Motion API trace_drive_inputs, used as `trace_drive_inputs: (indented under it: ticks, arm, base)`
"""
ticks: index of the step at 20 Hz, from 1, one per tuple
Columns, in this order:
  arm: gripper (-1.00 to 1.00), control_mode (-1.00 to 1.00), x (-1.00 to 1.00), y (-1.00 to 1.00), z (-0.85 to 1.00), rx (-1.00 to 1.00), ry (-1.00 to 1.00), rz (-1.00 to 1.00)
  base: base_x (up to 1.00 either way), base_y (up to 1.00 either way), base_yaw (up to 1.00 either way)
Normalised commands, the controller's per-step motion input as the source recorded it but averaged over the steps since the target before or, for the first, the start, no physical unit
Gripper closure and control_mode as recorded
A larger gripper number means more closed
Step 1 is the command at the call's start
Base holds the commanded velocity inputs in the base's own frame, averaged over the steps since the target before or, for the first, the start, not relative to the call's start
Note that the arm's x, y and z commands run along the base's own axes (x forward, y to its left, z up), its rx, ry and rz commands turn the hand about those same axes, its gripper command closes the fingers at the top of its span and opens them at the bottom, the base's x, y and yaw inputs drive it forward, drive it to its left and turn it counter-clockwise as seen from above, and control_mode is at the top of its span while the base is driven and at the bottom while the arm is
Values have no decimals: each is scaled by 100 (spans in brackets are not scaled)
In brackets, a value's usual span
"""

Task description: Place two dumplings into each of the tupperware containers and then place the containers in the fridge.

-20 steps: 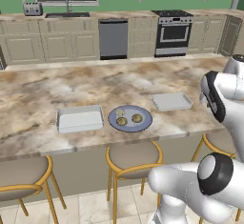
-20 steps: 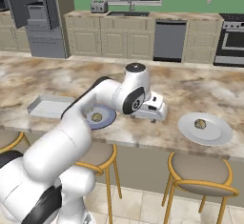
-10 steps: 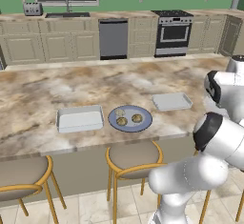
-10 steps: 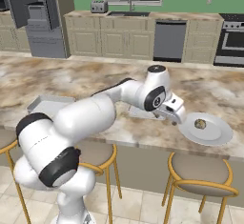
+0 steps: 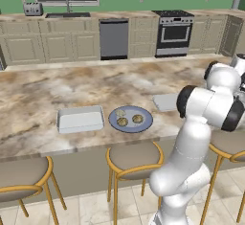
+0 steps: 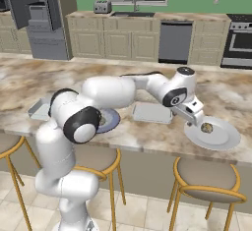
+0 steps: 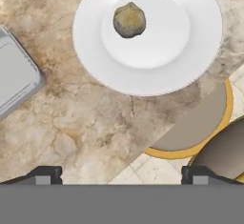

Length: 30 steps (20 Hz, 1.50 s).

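Hand view: the claw (image 7: 122, 178) is held wide open and empty above the tabletop (image 7: 86, 137), near a white plate (image 7: 200, 42) bearing one dumpling (image 7: 129, 20).

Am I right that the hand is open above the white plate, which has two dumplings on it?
Not quite. The white plate holds one dumpling, not two, as the hand view shows. And the hand is open above the tabletop beside it.
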Motion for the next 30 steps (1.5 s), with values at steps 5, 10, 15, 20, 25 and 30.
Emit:
trace_drive_inputs:
  ticks: [5, 10, 15, 20, 25, 30]
  arm:
    - [-100, -100, 58, -70, -43, 10, -4, -2]
    - [-100, -100, 44, -29, -42, 1, -12, 0]
    - [-100, -100, 42, 0, -45, -9, -11, -1]
    - [-100, -100, 44, 6, -33, -13, 0, -7]
    - [-100, -100, 28, 6, -30, -2, 0, 0]
    - [-100, -100, 1, 0, -40, -8, 0, 0]
  base:
    - [0, 0, 0]
    - [0, 0, 0]
    - [0, 0, 0]
    - [0, 0, 0]
    - [0, 0, 0]
    - [0, 0, 0]
